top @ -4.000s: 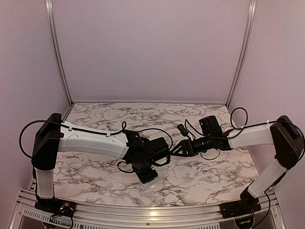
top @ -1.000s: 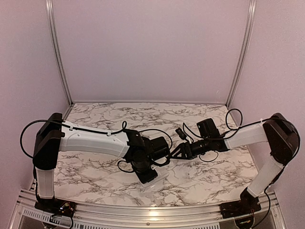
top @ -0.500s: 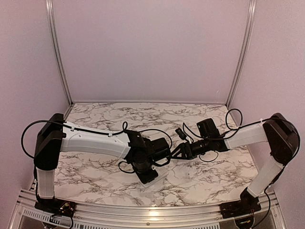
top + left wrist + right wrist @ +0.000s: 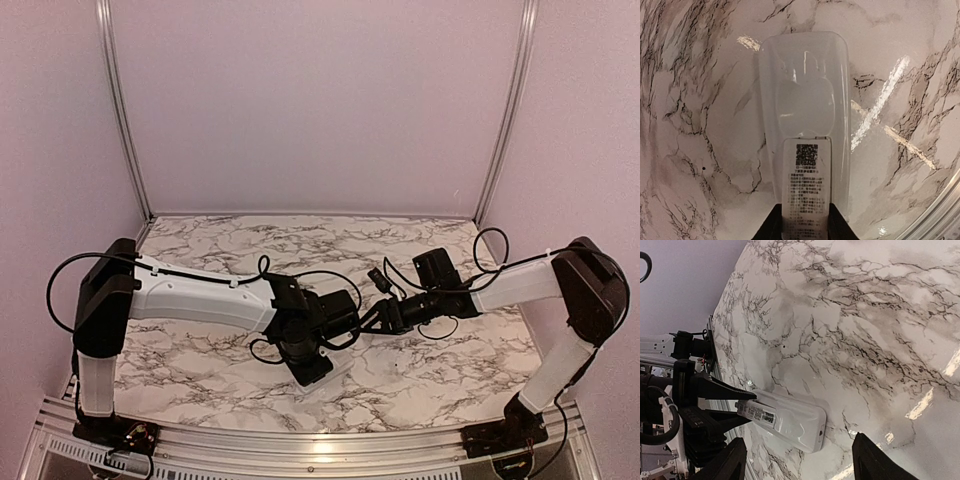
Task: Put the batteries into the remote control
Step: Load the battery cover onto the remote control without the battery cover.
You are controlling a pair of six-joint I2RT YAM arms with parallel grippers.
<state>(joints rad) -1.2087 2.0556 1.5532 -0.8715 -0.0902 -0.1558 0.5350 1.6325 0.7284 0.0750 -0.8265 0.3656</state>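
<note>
Left gripper (image 4: 806,222) is clamped narrowly on the labelled end of the remote control (image 4: 805,110) (back face up, code sticker visible). The remote is laid flat on the marble table (image 4: 700,100), extending away from the fingers. Right gripper (image 4: 799,440) is held wide, near the remote's rounded end, not touching.

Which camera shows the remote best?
The left wrist view: the remote fills the middle, its labelled end in the left pincer. The right wrist view shows the remote smaller, from the side. The top view shows only a pale sliver under the left arm.
</note>
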